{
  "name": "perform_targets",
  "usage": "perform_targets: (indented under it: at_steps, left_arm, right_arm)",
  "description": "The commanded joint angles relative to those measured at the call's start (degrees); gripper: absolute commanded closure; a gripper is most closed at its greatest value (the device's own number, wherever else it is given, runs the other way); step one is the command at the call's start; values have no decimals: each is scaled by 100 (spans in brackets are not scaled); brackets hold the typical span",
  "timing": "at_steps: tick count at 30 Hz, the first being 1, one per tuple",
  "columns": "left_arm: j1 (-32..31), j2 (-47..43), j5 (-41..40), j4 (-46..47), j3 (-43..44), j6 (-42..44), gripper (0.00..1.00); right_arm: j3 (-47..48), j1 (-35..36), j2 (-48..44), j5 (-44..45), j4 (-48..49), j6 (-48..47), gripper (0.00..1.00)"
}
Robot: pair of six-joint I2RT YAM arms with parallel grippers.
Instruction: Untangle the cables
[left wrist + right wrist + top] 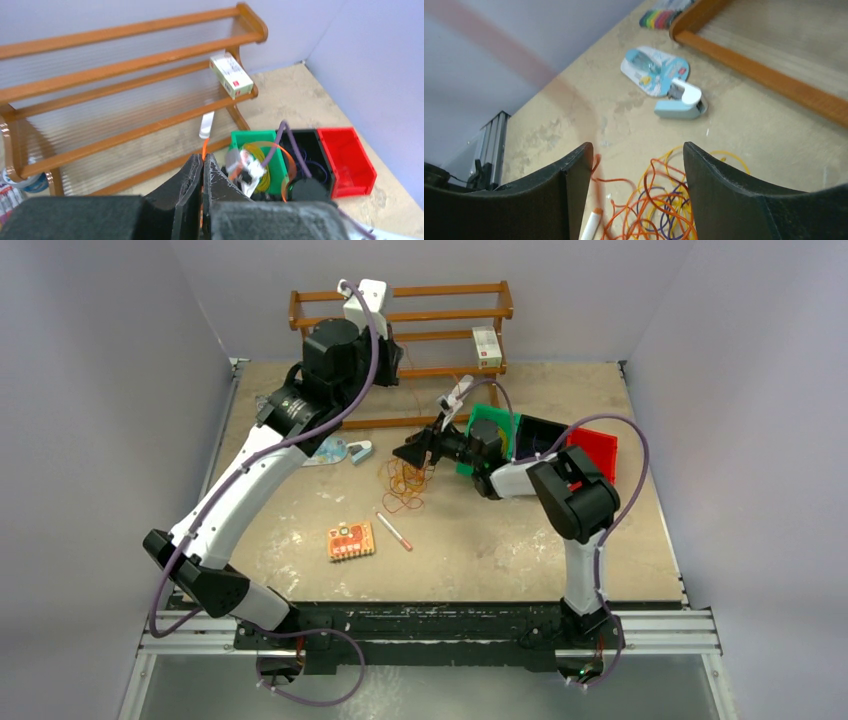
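Note:
The cables (405,483) lie as a loose tangle of orange, yellow and dark blue loops in the middle of the table. My right gripper (408,453) hangs just above them. In the right wrist view it is open (636,147), with the tangle (669,205) between and below its fingers and no strand pinched. My left gripper (393,360) is raised at the back by the rack. Its jaws are shut (203,159) on one orange strand (204,147), which runs down toward the tangle. That strand crosses the right wrist view as a blur.
A wooden rack (420,315) at the back holds a white box (487,345). Green (495,425), black (545,435) and red (597,450) bins sit at the right; the green one holds yellow wire (260,175). A pen (393,528), an orange card (351,540) and a blue-white dispenser (360,451) lie near the tangle.

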Motion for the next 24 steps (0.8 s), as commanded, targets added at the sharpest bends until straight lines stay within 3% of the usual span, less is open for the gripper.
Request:
perform_targets:
  at_steps: [1, 10, 17, 24]
  left_arm:
    - [37, -30, -443, 380, 592, 60, 100]
    - [66, -92, -1090, 766, 1032, 224, 100]
    - [108, 37, -1111, 851, 1476, 251, 100]
    - [111, 102, -967, 731, 1538, 297, 100]
  right_arm:
    - [-138, 209, 178, 100, 8, -256, 32]
    - [-310, 435, 373, 191, 26, -344, 33]
    - [-477, 453, 401, 199, 121, -339, 36]
    - [-904, 439, -316, 211, 201, -327, 34]
